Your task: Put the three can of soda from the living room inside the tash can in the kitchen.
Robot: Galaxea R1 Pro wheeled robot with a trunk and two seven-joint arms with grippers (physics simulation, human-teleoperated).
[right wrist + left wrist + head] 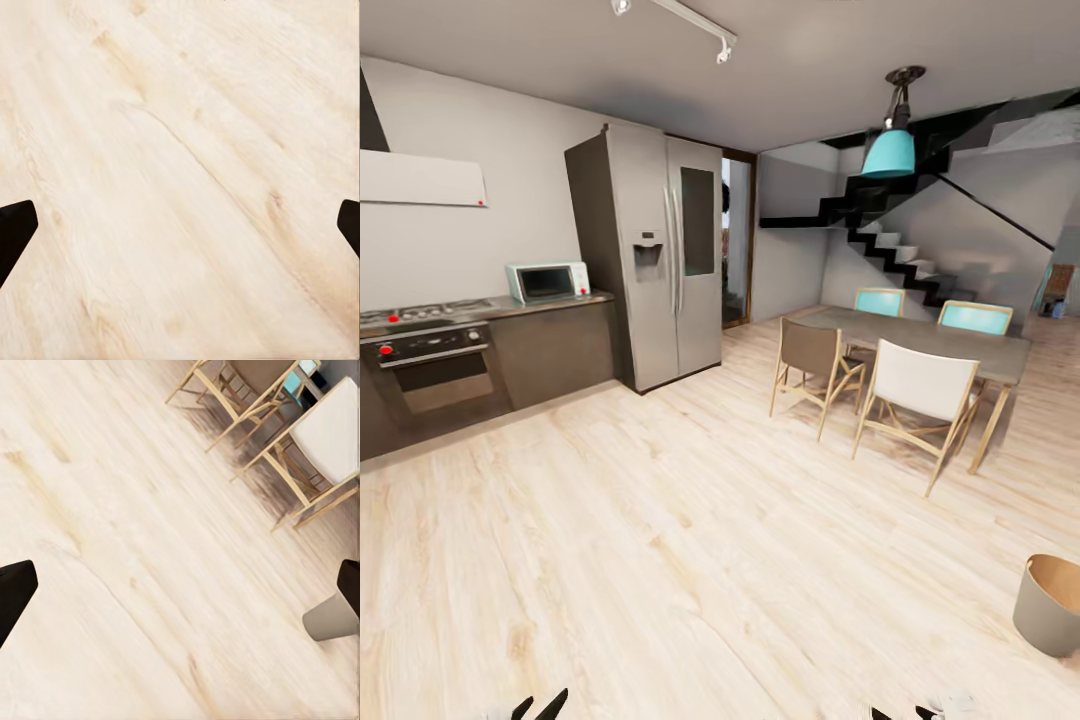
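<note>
Kitchen floor (660, 560). Trash can (1050, 603) at four o'clock. My left gripper (180, 585) and right gripper (180, 225) spread wide, empty.

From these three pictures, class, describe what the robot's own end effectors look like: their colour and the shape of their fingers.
Little of them shows. The left end effector has two plain black fingers with angular, tapering tips. The right end effector looks the same: matt black, pointed fingers, no markings or cables visible. In the head view, small black pointed tips poke up at the bottom edge. The arms themselves cannot be described.
</note>
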